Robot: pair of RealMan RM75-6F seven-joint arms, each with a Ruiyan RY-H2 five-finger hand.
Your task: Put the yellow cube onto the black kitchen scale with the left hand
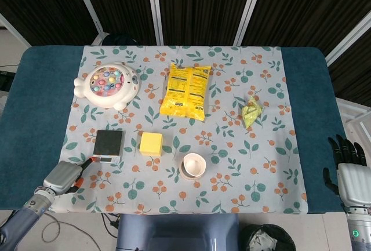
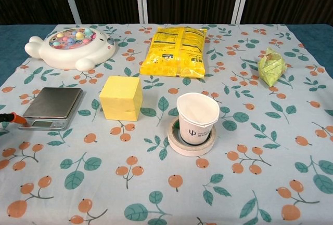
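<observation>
The left hand [image 1: 65, 177] sits at the near left corner of the table [image 1: 35, 106], just off the near left corner of the black kitchen scale [image 1: 108, 144]. It holds nothing. An orange-tipped finger [image 1: 87, 161] points toward the scale's display strip; whether the remaining fingers are spread or curled cannot be told from the head view, and the chest view shows only that orange tip [image 2: 11, 117] at the frame edge.

The yellow cube [image 1: 151, 144] stands flat on the floral cloth [image 1: 261, 117], just beside the scale on its right side, apart from it by a narrow strip of cloth. From the fingers, the cube lies beyond the scale, so the scale is between hand and cube.

Handling judgement: the cube looks like a foam or soft plastic block with matte faces and slightly rounded edges, so probably light, non-fragile and not slippery. It may compress slightly under pressure. Recommended hold: thumb on one vertical face, fingers on the opposite face, taken from above around mid-height.

Clearance: a paper cup [image 1: 193, 163] standing in a tape roll [image 2: 193, 143] is near the cube on its right. The fishing toy [image 1: 108, 83] and the yellow snack bag [image 1: 186, 91] lie further back, and a green wrapper [image 1: 251, 112] is well apart.

The right hand [image 1: 348, 170] hovers above the table's near right edge, well away, holding nothing, with dark fingers extended and apart.
</observation>
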